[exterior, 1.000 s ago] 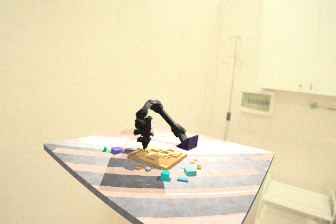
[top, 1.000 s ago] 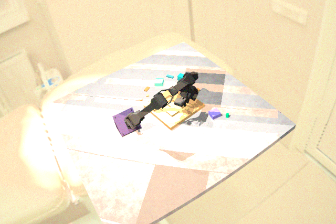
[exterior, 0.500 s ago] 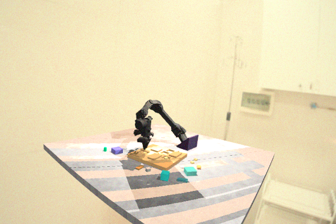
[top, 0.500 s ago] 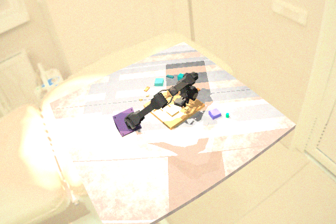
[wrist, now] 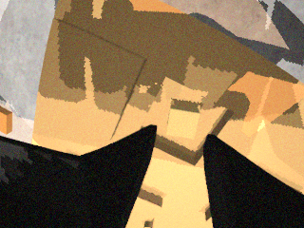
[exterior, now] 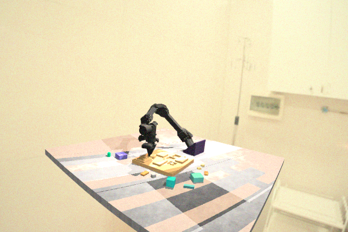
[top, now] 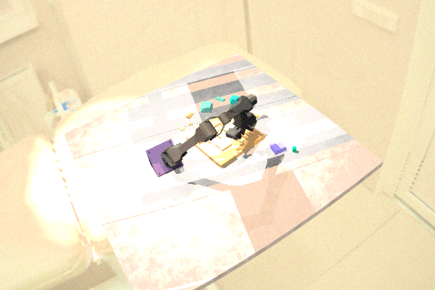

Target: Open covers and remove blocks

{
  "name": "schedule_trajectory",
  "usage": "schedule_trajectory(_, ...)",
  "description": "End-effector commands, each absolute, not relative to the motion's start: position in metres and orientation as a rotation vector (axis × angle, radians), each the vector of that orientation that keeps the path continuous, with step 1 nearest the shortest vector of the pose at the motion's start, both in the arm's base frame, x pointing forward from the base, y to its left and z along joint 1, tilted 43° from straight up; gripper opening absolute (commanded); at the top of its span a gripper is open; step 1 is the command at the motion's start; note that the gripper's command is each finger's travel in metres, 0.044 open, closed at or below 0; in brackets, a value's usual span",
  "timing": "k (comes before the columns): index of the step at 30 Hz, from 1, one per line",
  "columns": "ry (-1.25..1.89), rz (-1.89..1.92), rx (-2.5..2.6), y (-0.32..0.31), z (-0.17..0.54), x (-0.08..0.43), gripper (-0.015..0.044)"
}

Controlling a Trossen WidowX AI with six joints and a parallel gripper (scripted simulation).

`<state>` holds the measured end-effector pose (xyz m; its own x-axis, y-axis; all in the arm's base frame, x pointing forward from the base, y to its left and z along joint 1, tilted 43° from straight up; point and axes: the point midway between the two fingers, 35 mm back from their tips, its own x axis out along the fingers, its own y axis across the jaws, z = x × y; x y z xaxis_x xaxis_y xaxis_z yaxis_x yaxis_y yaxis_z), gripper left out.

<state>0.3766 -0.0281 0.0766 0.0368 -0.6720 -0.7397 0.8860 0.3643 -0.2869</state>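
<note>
The tan puzzle board (top: pixel 223 161) (exterior: pixel 169 172) (wrist: pixel 71 116) lies flat, with several raised tan covers, among them one plate (exterior: pixel 160 162) and another (exterior: pixel 181 160). My gripper (exterior: pixel 149 155) (wrist: pixel 180 136) is partly open and empty, pointing down low over the board's far-left part in the exterior view. In the wrist view a raised tan piece with a paler square (wrist: pixel 183 124) shows just beyond the fingertips; whether the square is a knob or a well is unclear. The arm hides part of the board in the top view. Whether each cover is open cannot be told.
Near the board lie an orange piece (exterior: pixel 144 173), another orange piece (top: pixel 189 115) (exterior: pixel 205 173), a small grey piece (exterior: pixel 153 175), teal blocks (top: pixel 206 106) (exterior: pixel 170 182), a thin teal bar (top: pixel 220 98) (exterior: pixel 188 186), a purple block (top: pixel 277 148) (exterior: pixel 120 155) and a green piece (top: pixel 294 149) (exterior: pixel 109 154).
</note>
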Motion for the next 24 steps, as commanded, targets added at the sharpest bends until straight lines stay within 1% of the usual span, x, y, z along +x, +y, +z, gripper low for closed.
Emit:
schedule_trajectory(1,0.944,-1.22,0.272,-0.0316,0.0727,0.3756,0.0144)
schedule_trajectory(24,0.943,-1.22,0.271,-0.0392,0.0649,0.3758,0.0144)
